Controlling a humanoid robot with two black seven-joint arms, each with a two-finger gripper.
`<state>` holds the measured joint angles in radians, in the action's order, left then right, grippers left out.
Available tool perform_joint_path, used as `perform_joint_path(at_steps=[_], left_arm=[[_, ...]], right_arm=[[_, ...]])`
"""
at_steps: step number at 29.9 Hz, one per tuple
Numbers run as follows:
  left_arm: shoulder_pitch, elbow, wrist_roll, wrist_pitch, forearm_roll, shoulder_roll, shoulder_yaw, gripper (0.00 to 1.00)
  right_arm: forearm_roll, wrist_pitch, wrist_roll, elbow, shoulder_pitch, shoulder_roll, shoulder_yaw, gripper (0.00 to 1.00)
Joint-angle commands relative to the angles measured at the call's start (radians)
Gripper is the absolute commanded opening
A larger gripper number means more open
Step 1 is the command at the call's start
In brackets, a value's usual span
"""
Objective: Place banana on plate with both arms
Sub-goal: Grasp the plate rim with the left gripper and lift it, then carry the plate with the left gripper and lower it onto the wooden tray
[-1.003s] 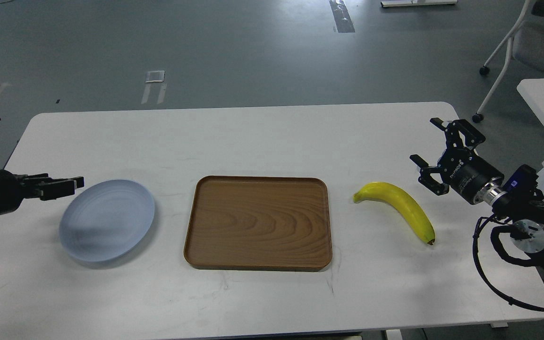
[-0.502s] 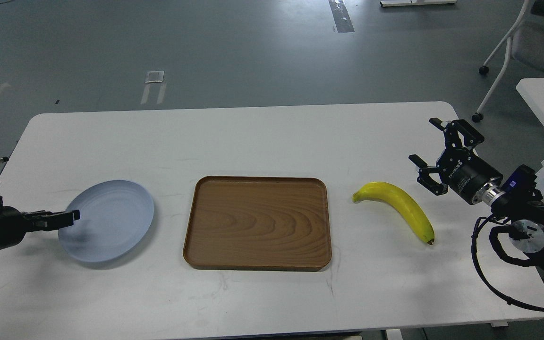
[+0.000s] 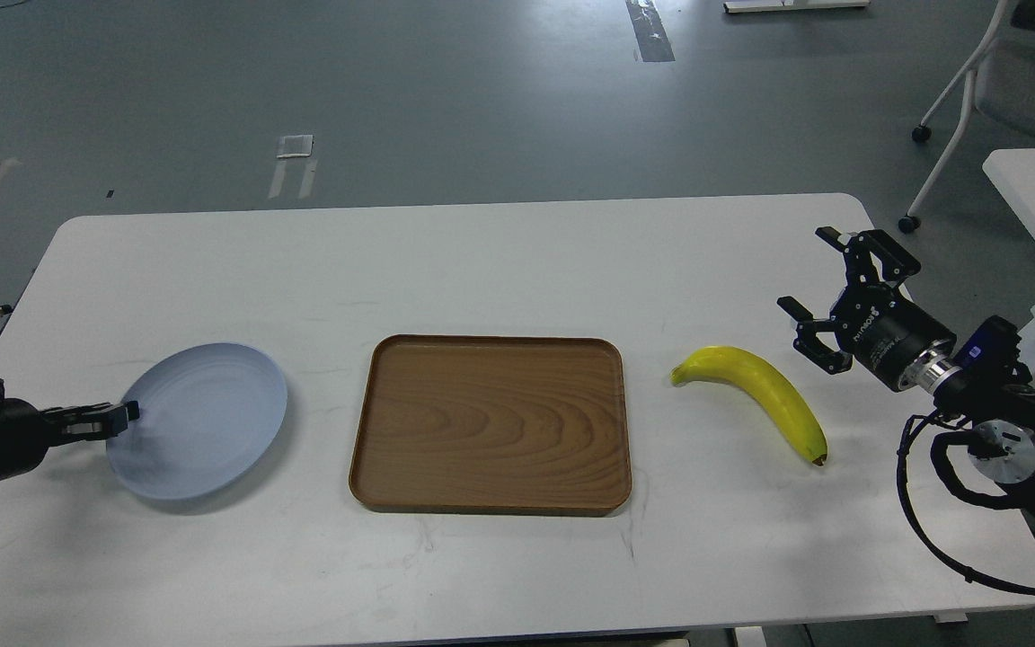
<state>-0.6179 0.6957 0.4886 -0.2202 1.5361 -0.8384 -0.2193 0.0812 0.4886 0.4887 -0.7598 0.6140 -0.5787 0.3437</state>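
Observation:
The yellow banana (image 3: 756,395) lies on the white table, right of the tray, stem end to the left. My right gripper (image 3: 808,270) is open and empty, hovering just right of and beyond the banana, not touching it. The pale blue-grey plate (image 3: 203,422) sits at the left of the table. My left gripper (image 3: 122,416) comes in low from the left. Its thin fingers are together at the plate's left rim and appear to pinch it.
A brown wood-grain tray (image 3: 490,422) lies between the plate and the banana. A second white table (image 3: 1034,189) and a chair (image 3: 1012,90) stand off the right end. The right arm's cables (image 3: 931,503) loop over the table's right front corner.
My left gripper dropped from above the plate's far-left edge to its left rim and drew back left. The plate slid slightly left with it. The right gripper barely moved.

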Motion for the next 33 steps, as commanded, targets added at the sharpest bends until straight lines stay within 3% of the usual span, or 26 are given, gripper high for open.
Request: perform_joint_path(at_steps=[1,7,12,18,21,33], left_arm=[[-0.003,0.001,0.000,0.001,0.001,0.002,0.000,0.00],[-0.019,0.021,0.000,0.001,-0.001,-0.005,-0.002,0.00],[-0.106,0.054,0.000,-0.018,-0.073,-0.016,-0.002,0.00],[-0.233,0.126,0.000,-0.126,-0.079,-0.022,-0.002,0.00],[-0.267,0.172,0.000,-0.136,-0.031,-0.013,0.006,0.00],[-0.419,0.214,0.000,-0.146,0.170,0.266,0.099,0.00]], right_arm=[[0.000,0.000,0.000,0.000,0.001,0.006,0.000,1.00],[0.000,0.000,0.000,0.000,0.004,0.007,0.000,1.00],[0.000,0.000,0.000,-0.001,0.006,0.005,0.000,1.00],[0.000,0.000,0.000,0.000,0.007,0.002,0.000,1.00],[0.000,0.000,0.000,0.000,0.009,0.003,0.000,1.00],[0.002,0.000,0.000,0.005,0.009,0.003,-0.002,1.00]])
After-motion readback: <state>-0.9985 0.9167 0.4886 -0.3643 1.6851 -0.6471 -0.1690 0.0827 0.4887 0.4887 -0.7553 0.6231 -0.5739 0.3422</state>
